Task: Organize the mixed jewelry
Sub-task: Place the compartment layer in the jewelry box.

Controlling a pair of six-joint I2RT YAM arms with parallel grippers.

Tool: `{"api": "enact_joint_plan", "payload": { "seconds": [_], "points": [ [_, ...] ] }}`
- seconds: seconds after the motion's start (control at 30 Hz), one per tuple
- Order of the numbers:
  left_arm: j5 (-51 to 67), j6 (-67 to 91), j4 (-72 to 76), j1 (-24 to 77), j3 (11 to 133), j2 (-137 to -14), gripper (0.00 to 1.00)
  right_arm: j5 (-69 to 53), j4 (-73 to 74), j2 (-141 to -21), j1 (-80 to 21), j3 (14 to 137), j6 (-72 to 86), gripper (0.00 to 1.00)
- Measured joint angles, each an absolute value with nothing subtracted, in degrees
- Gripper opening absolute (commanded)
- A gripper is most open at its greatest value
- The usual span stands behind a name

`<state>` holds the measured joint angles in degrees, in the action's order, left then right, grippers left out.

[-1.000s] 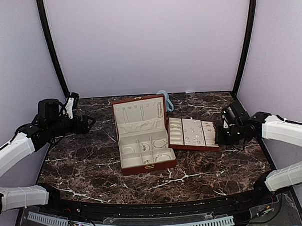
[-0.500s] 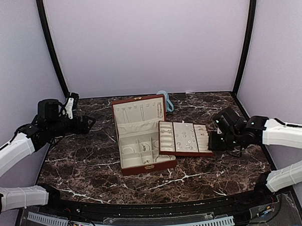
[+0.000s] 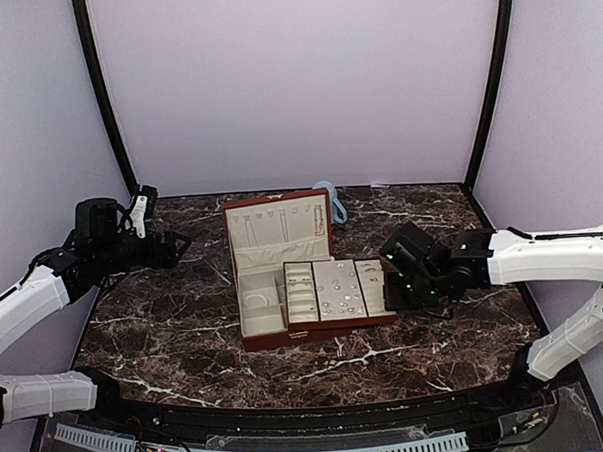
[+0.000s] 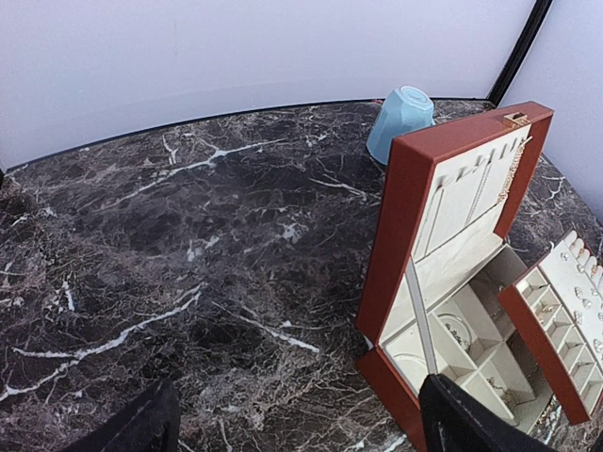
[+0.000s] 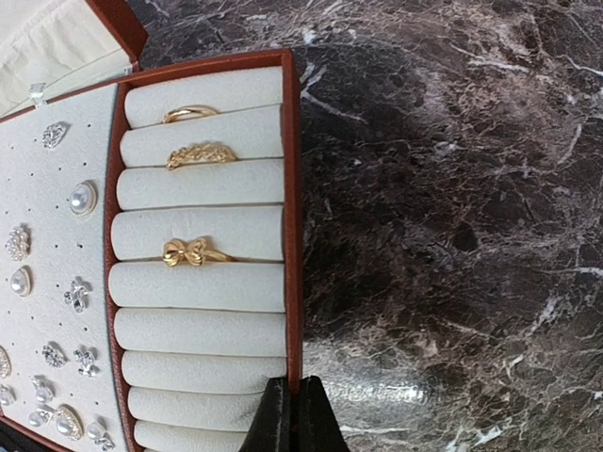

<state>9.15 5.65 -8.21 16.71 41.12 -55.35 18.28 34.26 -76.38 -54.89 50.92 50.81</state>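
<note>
The right hand (image 5: 290, 415) is clenched on the brown right edge of a flat cream-lined tray (image 5: 293, 188), holding it over the right half of an open wooden box (image 3: 286, 338) at the middle of the marble counter (image 3: 176, 327); whether the tray touches the box I cannot tell. The mixed jewelry (image 5: 77, 295) lies mostly on the tray's dotted panel as small silvery studs and pearls. Three gold rings (image 5: 186, 252) sit between the padded rolls beside the gripped edge. More small pieces lie in the box's near compartments, and its lid stands upright on the far side. A light-blue mug (image 4: 401, 119) stands upside down just behind the lid. The left hand (image 3: 174, 246) is released, fingers spread wide, above the counter well left of the box.
</note>
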Motion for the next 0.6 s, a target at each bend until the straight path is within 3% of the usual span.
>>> {"api": "enact_joint_plan", "payload": {
  "seconds": [0.6],
  "points": [
    [8.38,5.65,-8.32,16.71,41.12,-55.09,0.91,20.93,40.8,-92.68,-60.07,68.03,52.21,0.0]
  ]
}}
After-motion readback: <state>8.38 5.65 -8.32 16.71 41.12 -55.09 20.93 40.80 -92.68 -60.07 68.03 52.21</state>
